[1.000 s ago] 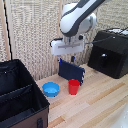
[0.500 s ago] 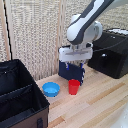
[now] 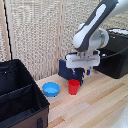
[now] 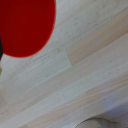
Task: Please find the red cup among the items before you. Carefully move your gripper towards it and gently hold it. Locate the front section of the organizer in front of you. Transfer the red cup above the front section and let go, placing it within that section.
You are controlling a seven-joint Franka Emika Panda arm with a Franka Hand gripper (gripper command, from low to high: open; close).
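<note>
Honestly, that red cup [image 3: 74,87] looks like light, thin, slick plastic, standing upright on the counter [image 3: 95,105] just beside the blue bowl [image 3: 51,89]; I'd pinch it gently across the rim, one finger inside and one outside. Hovering just above it, the hand [image 3: 84,70] shows its fingers, so I can tell they're spread.

Gripper [image 3: 82,73] lower and nearer, now just above red cup [image 3: 74,86].

A pale wooden table [image 3: 100,102] carries everything. On it stand the red cup [image 3: 74,87] and a blue bowl [image 3: 51,89], just beside each other. The black organizer [image 3: 20,100] sits at the exterior view's left, a glossy black appliance [image 3: 116,52] at its right.
</note>
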